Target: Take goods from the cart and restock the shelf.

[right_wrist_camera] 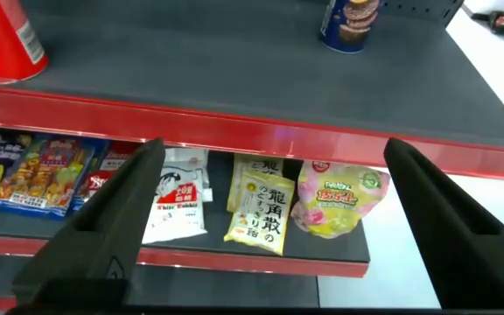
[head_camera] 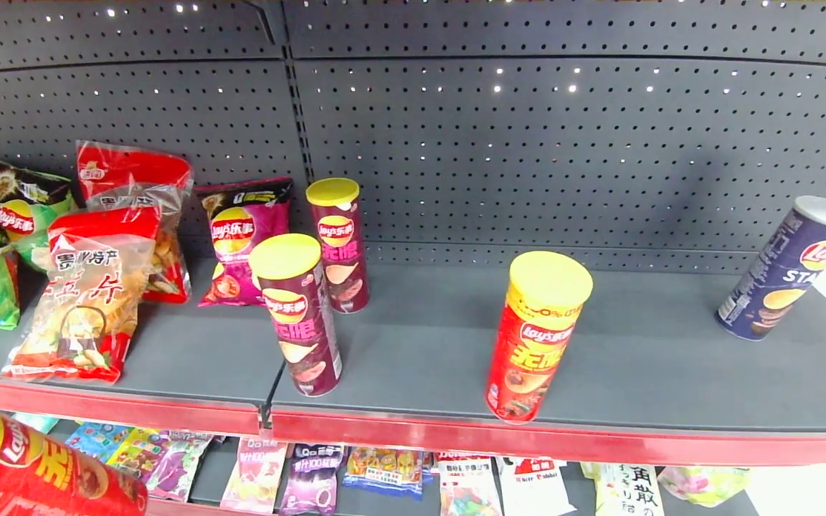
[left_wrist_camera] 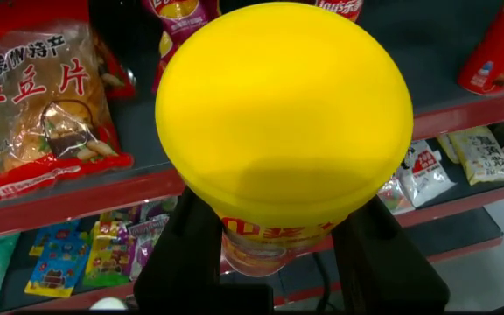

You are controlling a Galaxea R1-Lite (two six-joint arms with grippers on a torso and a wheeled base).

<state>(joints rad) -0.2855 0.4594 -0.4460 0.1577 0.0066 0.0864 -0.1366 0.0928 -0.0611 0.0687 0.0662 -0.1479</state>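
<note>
My left gripper point(left_wrist_camera: 283, 258) is shut on a red chip can with a yellow lid point(left_wrist_camera: 283, 105), black fingers point(left_wrist_camera: 186, 254) on either side of it. The same can point(head_camera: 26, 469) appears low at the left, below and in front of the grey shelf point(head_camera: 420, 344). On the shelf stand another red can point(head_camera: 536, 337), two maroon cans point(head_camera: 300, 315) point(head_camera: 338, 244) and a blue can point(head_camera: 786, 269) at the right. My right gripper point(right_wrist_camera: 274, 153) is open with nothing in it, just in front of the shelf's red front edge point(right_wrist_camera: 261, 131), below the blue can point(right_wrist_camera: 348, 22).
Snack bags point(head_camera: 90, 294) fill the shelf's left part, with a purple bag point(head_camera: 241, 236) to the left of the maroon cans. The lower shelf holds several small packets point(head_camera: 384, 473) point(right_wrist_camera: 261, 206). Bare grey shelf lies between the red and blue cans. A perforated back panel point(head_camera: 528, 143) closes the rear.
</note>
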